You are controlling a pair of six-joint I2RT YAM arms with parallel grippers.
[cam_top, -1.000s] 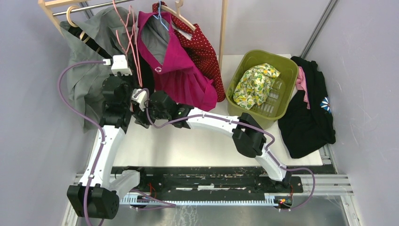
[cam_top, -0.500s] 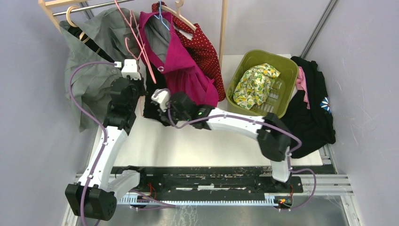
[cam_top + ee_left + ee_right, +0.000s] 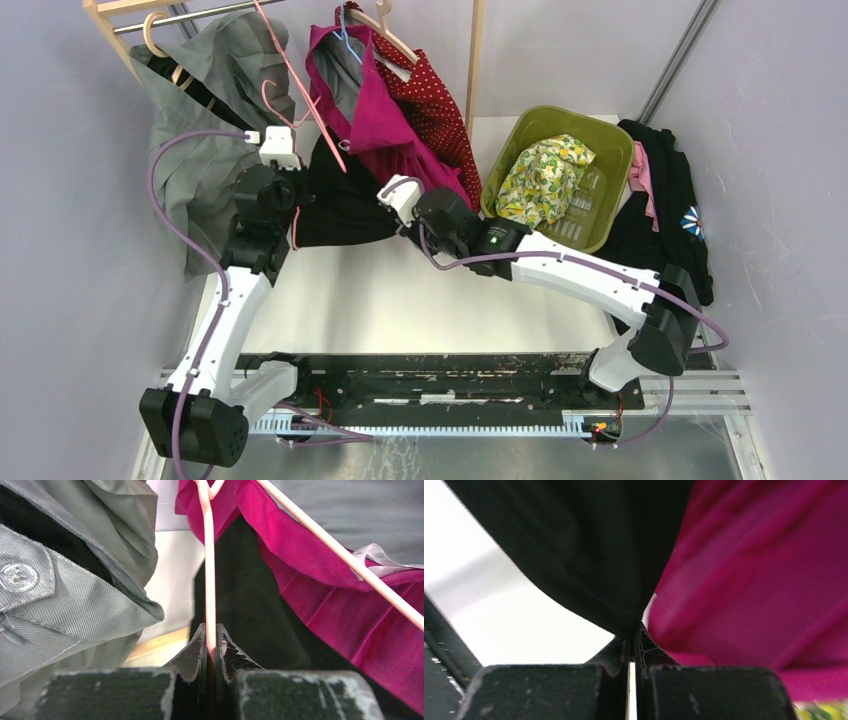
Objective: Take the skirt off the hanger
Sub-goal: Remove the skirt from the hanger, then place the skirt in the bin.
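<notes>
— From above, where is the skirt?
— The black skirt [image 3: 345,205] is spread out left of the green basket [image 3: 600,125], and the pink hanger [image 3: 300,75] is farther left of the basket.
— Left wrist?
— The left gripper [image 3: 210,650] is clamped tight on the hanger's wire, with the skirt behind it.
— Right wrist?
— The right gripper [image 3: 633,647] pinches a fold of the skirt, with magenta cloth [image 3: 749,580] beside it.

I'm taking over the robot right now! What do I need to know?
Left claw: shut on the pink hanger wire.
Right claw: shut on an edge of the black skirt, which is stretched sideways beside the magenta dress.
Done: both grips are made.
Left: the skirt does not look free of the hanger yet. Probably hold the hanger and pull the skirt off.
</notes>
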